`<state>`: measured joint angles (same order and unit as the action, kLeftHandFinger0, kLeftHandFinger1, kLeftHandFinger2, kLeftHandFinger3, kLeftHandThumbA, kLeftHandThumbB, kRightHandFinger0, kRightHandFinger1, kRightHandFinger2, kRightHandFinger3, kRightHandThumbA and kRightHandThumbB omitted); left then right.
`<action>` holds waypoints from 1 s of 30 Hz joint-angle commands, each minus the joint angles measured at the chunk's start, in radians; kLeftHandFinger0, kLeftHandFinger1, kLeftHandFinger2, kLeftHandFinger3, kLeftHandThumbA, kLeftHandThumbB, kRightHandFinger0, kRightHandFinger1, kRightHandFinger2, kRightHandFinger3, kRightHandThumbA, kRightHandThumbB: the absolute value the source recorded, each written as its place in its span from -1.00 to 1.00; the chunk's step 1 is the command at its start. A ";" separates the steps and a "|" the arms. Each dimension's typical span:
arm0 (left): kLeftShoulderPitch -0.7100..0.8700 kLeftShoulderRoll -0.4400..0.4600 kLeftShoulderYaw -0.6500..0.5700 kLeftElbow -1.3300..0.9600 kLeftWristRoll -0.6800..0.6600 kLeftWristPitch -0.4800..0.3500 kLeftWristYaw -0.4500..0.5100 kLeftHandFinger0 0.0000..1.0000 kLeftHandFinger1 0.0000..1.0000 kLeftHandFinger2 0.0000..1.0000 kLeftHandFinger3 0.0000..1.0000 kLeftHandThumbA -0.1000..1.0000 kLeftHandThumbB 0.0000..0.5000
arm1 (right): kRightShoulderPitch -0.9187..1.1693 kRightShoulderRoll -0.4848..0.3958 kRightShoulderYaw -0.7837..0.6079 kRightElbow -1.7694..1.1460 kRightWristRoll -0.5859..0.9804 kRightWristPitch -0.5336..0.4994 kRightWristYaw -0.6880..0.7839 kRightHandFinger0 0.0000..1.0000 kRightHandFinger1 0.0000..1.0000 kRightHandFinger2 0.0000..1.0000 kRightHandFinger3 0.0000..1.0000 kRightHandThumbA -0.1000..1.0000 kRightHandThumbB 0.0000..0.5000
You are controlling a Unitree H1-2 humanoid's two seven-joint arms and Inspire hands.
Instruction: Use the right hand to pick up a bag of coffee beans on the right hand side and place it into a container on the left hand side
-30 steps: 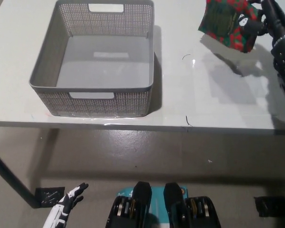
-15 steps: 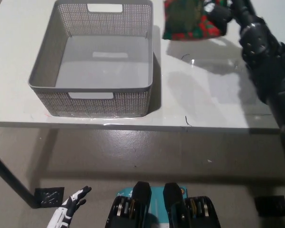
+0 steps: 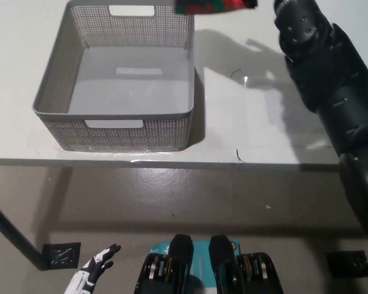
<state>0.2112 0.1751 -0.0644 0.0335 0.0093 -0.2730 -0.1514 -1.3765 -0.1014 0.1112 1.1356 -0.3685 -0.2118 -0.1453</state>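
- Bag (image 3: 214, 6) carried leftward off the table (image 3: 264, 122), now at the basket (image 3: 113, 73) far rim.
- Right hand out of frame beyond the arm (image 3: 322, 79); grip unreadable.
- Left hand (image 3: 98, 268) low, fingers spread, idle.
- Release into basket likely next.

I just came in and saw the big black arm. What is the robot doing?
The robot's black right arm reaches across the white table, carrying a red and green bag at the picture's top edge, near the far right corner of the grey basket. The basket holds nothing yet. Its white left hand rests low, open.
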 commanded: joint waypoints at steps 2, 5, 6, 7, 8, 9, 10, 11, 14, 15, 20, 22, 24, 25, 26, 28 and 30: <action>0.018 0.017 -0.007 -0.018 0.012 -0.007 -0.014 1.00 1.00 1.00 1.00 1.00 0.36 | -0.137 0.003 0.001 -0.137 0.013 0.036 -0.017 -1.00 -0.27 0.47 0.79 -1.00 -0.49; 0.021 0.011 -0.012 -0.021 0.030 0.001 -0.009 1.00 1.00 1.00 1.00 1.00 0.43 | -0.124 0.004 0.007 -0.187 0.010 0.044 -0.006 -1.00 -0.40 0.42 0.76 -1.00 -0.50; 0.018 0.013 -0.014 -0.022 0.032 0.001 -0.011 1.00 1.00 1.00 1.00 1.00 0.44 | -0.119 0.008 0.005 -0.210 0.016 0.059 0.002 -1.00 -0.39 0.45 0.77 -1.00 -0.53; 0.017 0.013 -0.016 -0.023 0.033 0.003 -0.013 1.00 1.00 1.00 1.00 1.00 0.45 | -0.115 0.008 0.005 -0.224 0.017 0.068 0.006 -1.00 -0.39 0.45 0.77 -1.00 -0.53; 0.015 0.012 -0.019 -0.024 0.040 0.004 -0.012 1.00 1.00 1.00 1.00 1.00 0.44 | -0.110 0.009 0.008 -0.237 0.012 0.072 0.005 -1.00 -0.60 0.21 0.72 -1.00 -0.52; 0.015 0.013 -0.021 -0.026 0.047 0.006 -0.011 1.00 1.00 1.00 1.00 1.00 0.45 | -0.107 0.012 0.009 -0.244 0.011 0.077 0.004 -1.00 -0.70 0.09 0.71 -1.00 -0.52; 0.015 0.012 -0.023 -0.028 0.049 0.009 -0.012 1.00 1.00 1.00 1.00 1.00 0.48 | -0.101 0.015 0.011 -0.251 0.011 0.081 0.005 -1.00 -0.79 0.03 0.76 -1.00 -0.51; 0.014 0.012 -0.025 -0.028 0.047 0.008 -0.013 1.00 1.00 1.00 1.00 1.00 0.44 | -0.097 0.020 0.013 -0.252 0.012 0.078 0.005 -1.00 -0.72 0.19 0.77 -1.00 -0.52; 0.009 0.013 -0.031 -0.024 0.046 0.001 -0.016 1.00 1.00 1.00 1.00 1.00 0.39 | -0.077 0.034 0.033 -0.244 0.002 0.084 0.017 -0.99 -0.51 0.24 0.38 -1.00 -0.29; 0.008 0.014 -0.033 -0.024 0.047 0.001 -0.017 1.00 1.00 1.00 1.00 1.00 0.39 | -0.073 0.032 0.034 -0.249 0.002 0.088 0.018 -1.00 -0.57 0.13 0.24 -1.00 -0.27; -0.005 0.016 -0.040 -0.023 0.049 0.015 -0.021 1.00 1.00 1.00 1.00 1.00 0.45 | -0.051 -0.024 0.121 -0.280 0.012 0.217 0.319 1.00 1.00 1.00 1.00 0.59 0.91; -0.013 0.020 -0.043 -0.022 0.054 0.022 -0.024 1.00 1.00 1.00 1.00 1.00 0.54 | -0.036 -0.047 0.134 -0.294 0.010 0.237 0.350 1.00 1.00 1.00 1.00 0.72 0.85; -0.018 0.023 -0.046 -0.022 0.052 0.038 -0.029 1.00 1.00 1.00 1.00 1.00 0.68 | -0.017 -0.069 0.140 -0.307 0.012 0.238 0.363 1.00 1.00 1.00 1.00 0.87 0.83; -0.022 0.024 -0.048 -0.024 0.049 0.045 -0.032 1.00 1.00 1.00 1.00 1.00 0.76 | -0.010 -0.078 0.140 -0.316 0.016 0.241 0.368 1.00 1.00 1.00 1.00 0.91 0.86; -0.025 0.024 -0.051 -0.028 0.045 0.061 -0.036 1.00 1.00 1.00 1.00 1.00 0.81 | 0.006 -0.095 0.137 -0.333 0.022 0.253 0.378 1.00 1.00 1.00 1.00 0.94 0.88; -0.035 0.024 -0.059 -0.023 0.050 0.055 -0.038 1.00 1.00 1.00 1.00 1.00 0.74 | 0.031 -0.125 0.135 -0.364 0.023 0.273 0.393 1.00 1.00 1.00 1.00 0.97 0.78; -0.046 0.024 -0.065 -0.013 0.052 0.046 -0.041 1.00 1.00 1.00 1.00 1.00 0.71 | 0.051 -0.152 0.134 -0.390 0.022 0.284 0.406 1.00 1.00 1.00 1.00 1.00 0.79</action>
<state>0.1838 0.1808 -0.1196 0.0334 0.0516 -0.2350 -0.1700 -1.3041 -0.1847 0.2478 0.8189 -0.3637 0.0160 0.1660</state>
